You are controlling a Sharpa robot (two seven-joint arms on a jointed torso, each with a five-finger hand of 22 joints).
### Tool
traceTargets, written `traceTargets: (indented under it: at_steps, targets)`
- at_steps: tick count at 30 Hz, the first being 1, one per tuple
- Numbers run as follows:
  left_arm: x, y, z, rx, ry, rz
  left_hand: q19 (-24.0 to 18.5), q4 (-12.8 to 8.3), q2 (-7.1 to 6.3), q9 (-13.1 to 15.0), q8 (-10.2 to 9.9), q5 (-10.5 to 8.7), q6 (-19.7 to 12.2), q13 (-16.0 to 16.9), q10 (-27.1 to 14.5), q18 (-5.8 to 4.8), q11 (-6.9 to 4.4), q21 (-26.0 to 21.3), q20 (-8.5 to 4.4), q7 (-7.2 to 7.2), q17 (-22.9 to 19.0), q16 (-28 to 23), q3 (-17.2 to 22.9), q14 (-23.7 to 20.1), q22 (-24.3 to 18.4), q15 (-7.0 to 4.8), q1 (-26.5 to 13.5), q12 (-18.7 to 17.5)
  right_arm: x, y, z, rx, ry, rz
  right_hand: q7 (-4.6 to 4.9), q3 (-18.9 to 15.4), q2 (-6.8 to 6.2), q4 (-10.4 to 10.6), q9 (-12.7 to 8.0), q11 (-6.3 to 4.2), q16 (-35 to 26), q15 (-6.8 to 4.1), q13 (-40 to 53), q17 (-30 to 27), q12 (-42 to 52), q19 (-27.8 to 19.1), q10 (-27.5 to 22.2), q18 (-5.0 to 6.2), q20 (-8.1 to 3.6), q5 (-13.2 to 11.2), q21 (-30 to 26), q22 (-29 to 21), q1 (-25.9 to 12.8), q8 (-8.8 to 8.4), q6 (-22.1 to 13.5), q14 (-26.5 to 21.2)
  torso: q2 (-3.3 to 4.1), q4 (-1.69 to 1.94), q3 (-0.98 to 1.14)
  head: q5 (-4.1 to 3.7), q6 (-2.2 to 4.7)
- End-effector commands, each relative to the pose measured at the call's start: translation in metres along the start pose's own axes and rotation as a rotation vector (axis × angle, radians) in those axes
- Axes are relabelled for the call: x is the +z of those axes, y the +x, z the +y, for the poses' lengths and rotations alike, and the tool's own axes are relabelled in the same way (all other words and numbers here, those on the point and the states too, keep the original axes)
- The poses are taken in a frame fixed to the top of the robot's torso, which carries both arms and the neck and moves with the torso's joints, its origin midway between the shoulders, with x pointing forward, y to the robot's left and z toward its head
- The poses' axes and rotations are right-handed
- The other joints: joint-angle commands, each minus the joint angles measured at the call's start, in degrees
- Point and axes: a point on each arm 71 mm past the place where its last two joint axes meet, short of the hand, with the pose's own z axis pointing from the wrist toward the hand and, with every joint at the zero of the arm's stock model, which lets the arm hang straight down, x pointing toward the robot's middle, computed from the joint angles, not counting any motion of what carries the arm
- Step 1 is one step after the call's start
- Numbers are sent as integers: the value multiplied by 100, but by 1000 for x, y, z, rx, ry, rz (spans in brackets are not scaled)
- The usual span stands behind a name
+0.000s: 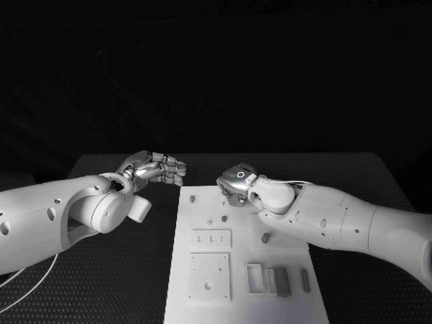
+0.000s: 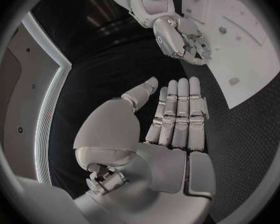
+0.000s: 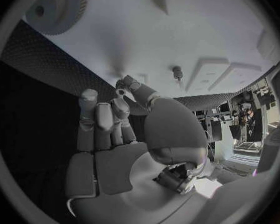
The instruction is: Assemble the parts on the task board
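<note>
Evidently only the right robot hand has a part in it. The left robot hand (image 1: 156, 169) hovers over the black counter (image 1: 109, 283) just beside the far left corner of the task board (image 1: 284, 260); its wrist view shows the fingers (image 2: 180, 109) laid out straight and side by side with nothing between them, so it is released, probably parked off the board to leave the plate free for the other arm.

The right robot hand (image 1: 237, 183) is down at the far end of the task board, knuckles up. Its own wrist view shows the fingers (image 3: 99, 122) partly bent, with the thumb and a fingertip brought together: not released, and I judge it is gripping a small part at the board. Beyond its fingertips a small peg (image 3: 177, 73) stands upright in the board, and a large toothed gear (image 3: 56, 7) lies flat on the board farther off, toward its end.

At the near end of the task board several grey bar-shaped parts (image 1: 282, 280) lie beside a rectangular recess (image 1: 254, 277), apparently waiting to be seated. A square plate with holes (image 1: 209, 275) and a smaller slotted plate (image 1: 211, 239) sit to their left, and a small dark peg (image 1: 266, 237) stands near the board's middle.

Assembly looks barely started; letting go of the part in the right hand seems the likely next step.
</note>
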Motion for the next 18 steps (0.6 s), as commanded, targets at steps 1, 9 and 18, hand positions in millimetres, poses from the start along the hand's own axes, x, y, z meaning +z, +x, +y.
traceTargets:
  at_steps: [1,9,18]
  targets:
    - [0,3,-2,0,12,18,-39,-16,-10,8,-30,5,-25,7,3,-16,55,-22,3,11,9,-33,25,-22,9,14,-44,-21,0,2,1,-7,-11,22,-91,22,-39,-22,5,-230,28,-130,-9,-9,-2,-43,-310,177,-67,2,-13,82,-10,38,857,129,0,0,2,0,3]
    - [1,2,-3,0,12,17,-40,-17,-15,9,-33,5,-28,7,2,-17,57,-23,4,12,13,-38,24,-24,11,15,-47,-25,1,3,-1,43,2,13,130,22,-362,44,-191,-25,3,30,-153,-262,-121,-90,-403,177,8,-4,-77,66,-148,-434,108,-70,1,-2,0,-3,-1]
    - [0,1,-3,1,12,13,-43,-19,-27,10,-40,4,-40,8,0,-16,59,-26,5,17,20,-46,22,-26,15,17,-52,-34,-5,0,-6,73,21,-37,373,184,-956,456,-371,209,13,264,-258,-535,-136,-93,-588,177,62,0,-144,51,-230,-814,-621,-297,2,-1,1,-4,-11]
